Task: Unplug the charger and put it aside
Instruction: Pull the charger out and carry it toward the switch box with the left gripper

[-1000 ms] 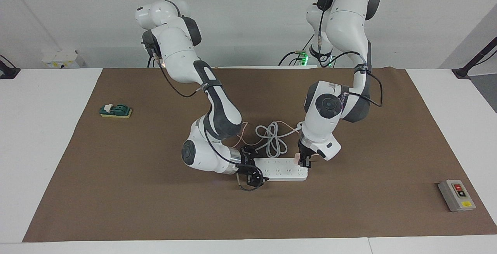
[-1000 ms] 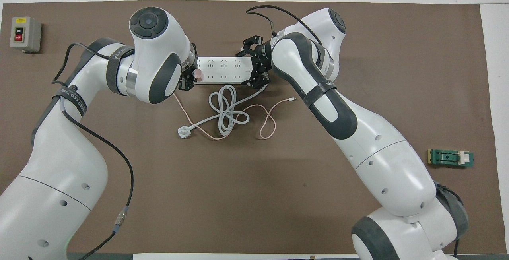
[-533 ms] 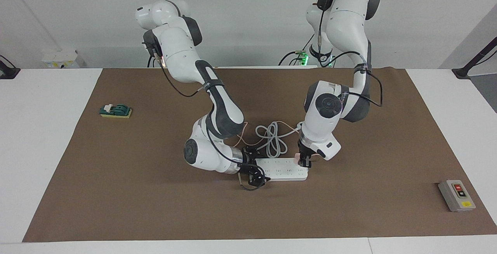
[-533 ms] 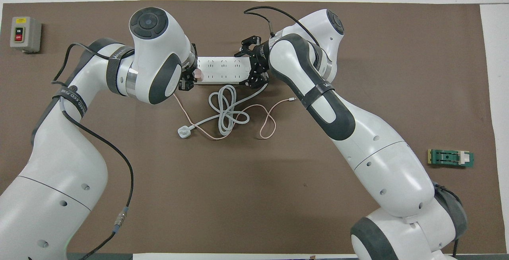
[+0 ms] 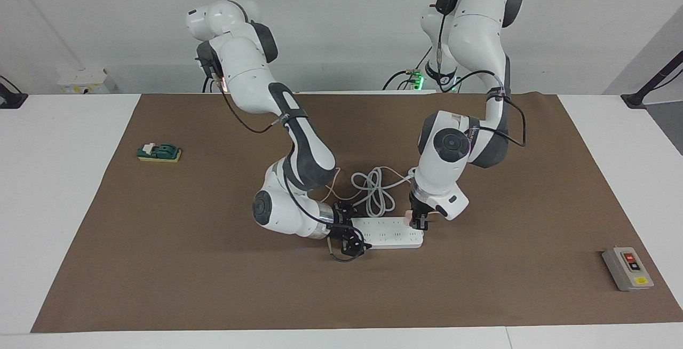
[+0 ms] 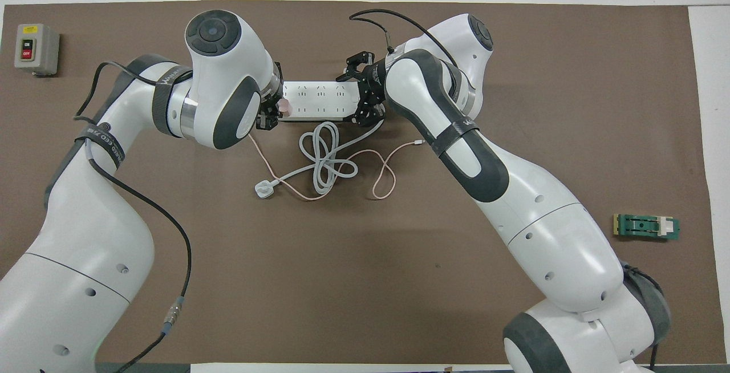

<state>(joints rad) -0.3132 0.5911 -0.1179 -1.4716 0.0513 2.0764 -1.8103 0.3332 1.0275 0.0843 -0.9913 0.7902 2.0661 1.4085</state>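
The small pale pink charger (image 5: 408, 215) (image 6: 284, 108) sits plugged into the long white power strip (image 5: 388, 235) (image 6: 319, 99), at the strip's end toward the left arm. My left gripper (image 5: 419, 221) (image 6: 270, 115) reaches down from above and is shut on the charger. The charger's thin pink cable (image 6: 381, 178) trails over the mat nearer to the robots. My right gripper (image 5: 347, 238) (image 6: 361, 90) lies low at the strip's other end. It is open, with that end between its fingers.
The strip's coiled grey cord (image 6: 325, 159) and round white plug (image 6: 263, 190) lie nearer to the robots than the strip. A grey switch box (image 5: 627, 268) (image 6: 35, 49) sits toward the left arm's end. A green block (image 5: 158, 152) (image 6: 647, 227) sits toward the right arm's end.
My right arm has shifted a little and its gripper has slid slightly along the strip's end. My left gripper and the charger have not moved.
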